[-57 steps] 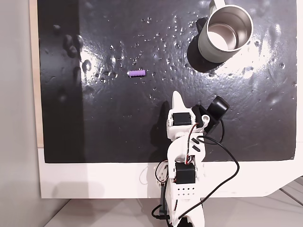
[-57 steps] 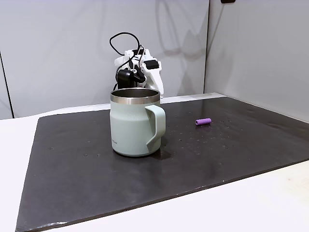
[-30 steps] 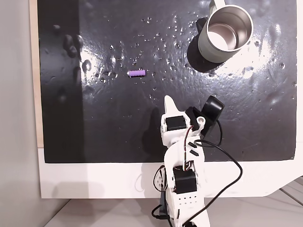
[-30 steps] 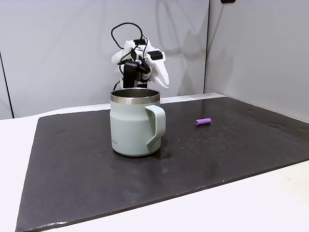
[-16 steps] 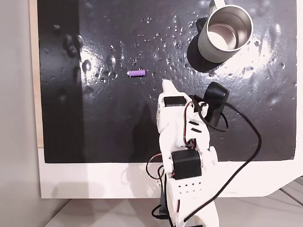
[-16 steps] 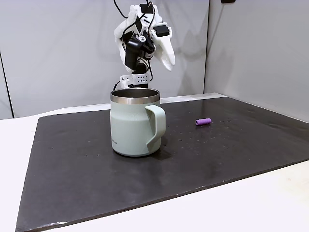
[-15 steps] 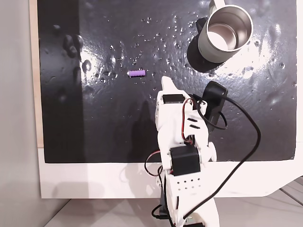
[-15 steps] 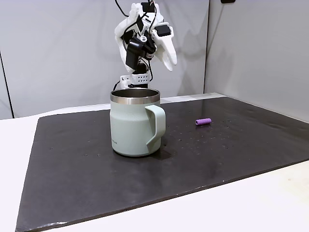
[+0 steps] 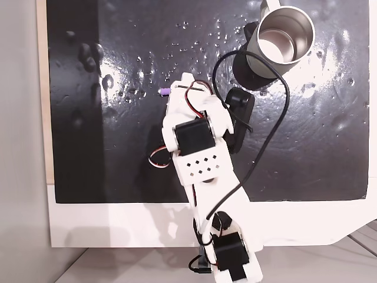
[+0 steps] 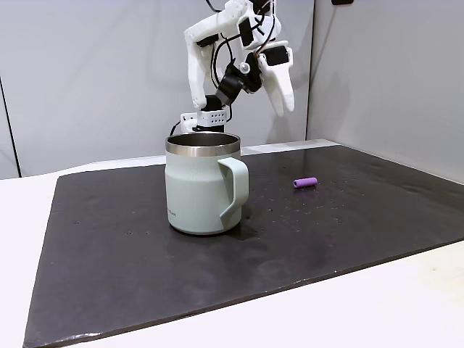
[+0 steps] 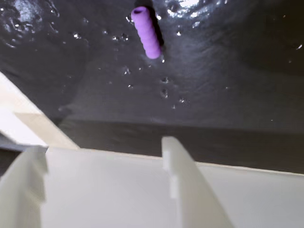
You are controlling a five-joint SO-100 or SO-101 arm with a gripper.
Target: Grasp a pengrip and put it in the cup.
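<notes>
The purple ribbed pengrip (image 10: 305,183) lies flat on the black mat, to the right of the cup in a fixed view from the side. From above, the arm covers most of the pengrip (image 9: 162,92); only its left end shows. The wrist view has the pengrip (image 11: 146,33) at the top, beyond my white fingers (image 11: 178,175). My gripper (image 10: 288,110) hangs high over the mat, its fingers apart with nothing in them. The pale cup (image 10: 203,181) with its steel inside stands upright and empty (image 9: 283,38) at the mat's far right corner.
The black mat (image 9: 118,147) has bumps and glossy spots and lies on a white table (image 9: 118,224). A black cable (image 9: 277,118) loops from the arm past the cup. Grey walls (image 10: 87,72) stand behind the arm.
The arm has risen from its folded pose and swung out over the mat toward the pengrip, now hiding most of it from above. Pengrip and cup have not moved.
</notes>
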